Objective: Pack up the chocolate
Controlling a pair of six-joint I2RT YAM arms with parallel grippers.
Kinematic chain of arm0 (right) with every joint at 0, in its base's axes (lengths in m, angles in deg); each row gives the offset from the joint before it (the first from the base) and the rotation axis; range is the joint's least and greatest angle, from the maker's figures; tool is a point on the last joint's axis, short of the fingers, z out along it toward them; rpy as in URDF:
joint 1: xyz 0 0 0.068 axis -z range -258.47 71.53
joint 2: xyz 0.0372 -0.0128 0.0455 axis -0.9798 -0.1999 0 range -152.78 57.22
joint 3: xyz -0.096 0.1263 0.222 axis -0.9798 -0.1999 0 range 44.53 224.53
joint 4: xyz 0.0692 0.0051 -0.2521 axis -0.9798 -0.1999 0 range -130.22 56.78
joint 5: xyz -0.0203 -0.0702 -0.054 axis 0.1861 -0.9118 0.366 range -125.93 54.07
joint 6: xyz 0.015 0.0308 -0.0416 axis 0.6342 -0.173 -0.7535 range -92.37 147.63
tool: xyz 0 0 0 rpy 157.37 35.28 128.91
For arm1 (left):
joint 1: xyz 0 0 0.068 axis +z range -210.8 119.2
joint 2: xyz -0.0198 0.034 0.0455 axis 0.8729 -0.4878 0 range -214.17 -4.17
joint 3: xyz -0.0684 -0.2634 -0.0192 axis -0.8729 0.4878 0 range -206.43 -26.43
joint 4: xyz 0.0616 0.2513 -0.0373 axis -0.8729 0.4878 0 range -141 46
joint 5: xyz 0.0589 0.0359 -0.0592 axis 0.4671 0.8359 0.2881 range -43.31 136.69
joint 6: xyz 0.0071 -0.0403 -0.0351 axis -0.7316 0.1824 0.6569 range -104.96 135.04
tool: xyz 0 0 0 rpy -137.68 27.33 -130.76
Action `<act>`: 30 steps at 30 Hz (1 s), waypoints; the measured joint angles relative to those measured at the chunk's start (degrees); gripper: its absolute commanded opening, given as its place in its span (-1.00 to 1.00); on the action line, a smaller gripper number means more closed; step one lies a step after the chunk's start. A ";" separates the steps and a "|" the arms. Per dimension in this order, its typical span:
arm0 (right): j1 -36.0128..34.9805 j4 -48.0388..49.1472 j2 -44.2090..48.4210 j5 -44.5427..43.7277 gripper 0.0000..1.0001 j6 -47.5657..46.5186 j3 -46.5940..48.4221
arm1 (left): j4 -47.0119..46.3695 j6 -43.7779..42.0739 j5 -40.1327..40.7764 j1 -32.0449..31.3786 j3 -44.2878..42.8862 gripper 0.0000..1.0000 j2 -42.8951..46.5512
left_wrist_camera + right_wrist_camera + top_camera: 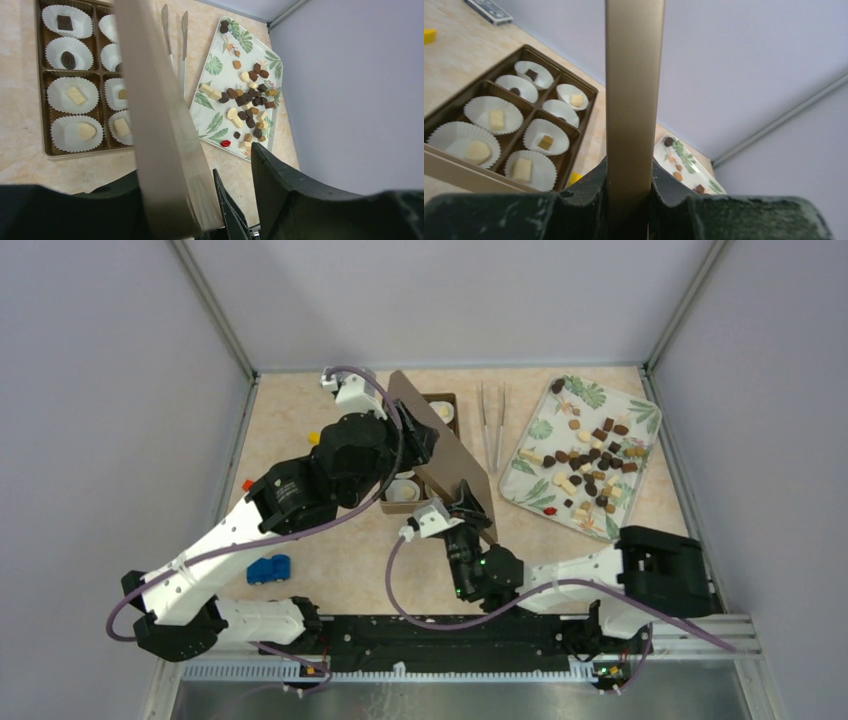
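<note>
Right gripper (634,197) clamped on the lid (634,75), which stands upright and edge-on. Left gripper (195,180) has its jaws apart either side of it, contact unclear. Lid hides part of the box (75,154); 7 cups (55,87) show a piece. Most chocolate (248,102) sits on the far tray (220,47).

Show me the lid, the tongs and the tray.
lid (634,100), right wrist view, on its gold edge.
tongs (184,40), left wrist view, on the right-hand arm.
tray (214,65), left wrist view, on a bare leaf print.
</note>
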 measured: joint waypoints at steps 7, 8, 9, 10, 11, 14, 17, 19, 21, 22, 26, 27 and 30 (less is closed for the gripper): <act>0.02 15.45 -8.20 -5.09 -0.96 -13.88 4.02 | 0.61 0.20 1.60 0.48 0.87 -0.55 1.60; 0.02 16.33 -8.20 -5.29 -0.79 -14.64 4.04 | 0.52 0.20 1.55 0.48 0.98 -0.65 1.84; 0.00 16.57 -8.20 -5.11 -0.34 -14.95 4.13 | -0.17 1.16 1.22 0.46 1.25 -0.78 2.16; -0.04 16.61 -8.28 -5.18 -0.07 -15.02 4.39 | -1.27 1.27 1.07 0.42 1.55 -0.94 2.40; -0.07 16.90 -8.24 -5.18 0.07 -15.63 4.61 | -1.90 0.85 0.90 0.35 1.86 -1.00 2.69; -0.15 16.65 -8.13 -5.05 0.25 -16.52 4.68 | -3.96 -1.46 0.66 0.28 3.69 -1.00 4.00; -0.35 15.52 -7.04 -5.03 0.50 -14.53 4.48 | -4.26 -3.72 0.94 0.26 4.74 -1.00 4.70; -0.72 10.47 -3.80 -4.63 0.63 -10.25 3.80 | -5.09 -4.37 1.18 0.26 4.81 -1.00 4.72; -1.27 0.02 1.03 -3.17 0.74 -2.86 3.80 | -6.23 -5.51 1.36 0.13 4.83 -1.00 4.94; -1.60 -8.33 4.02 -1.46 0.75 2.67 4.28 | -6.93 -6.49 1.55 0.04 4.83 -1.00 5.09; -2.03 -41.35 11.89 10.36 0.78 24.41 10.82 | -8.92 -11.19 2.78 0.44 3.85 -1.00 4.76; -2.05 -46.90 12.74 13.05 0.78 28.17 12.41 | -8.85 -12.26 2.49 0.79 2.95 -1.00 4.07; -2.25 -65.48 14.88 22.62 0.79 39.10 18.38 | -7.69 -17.53 -1.07 3.69 -1.88 -1.00 0.04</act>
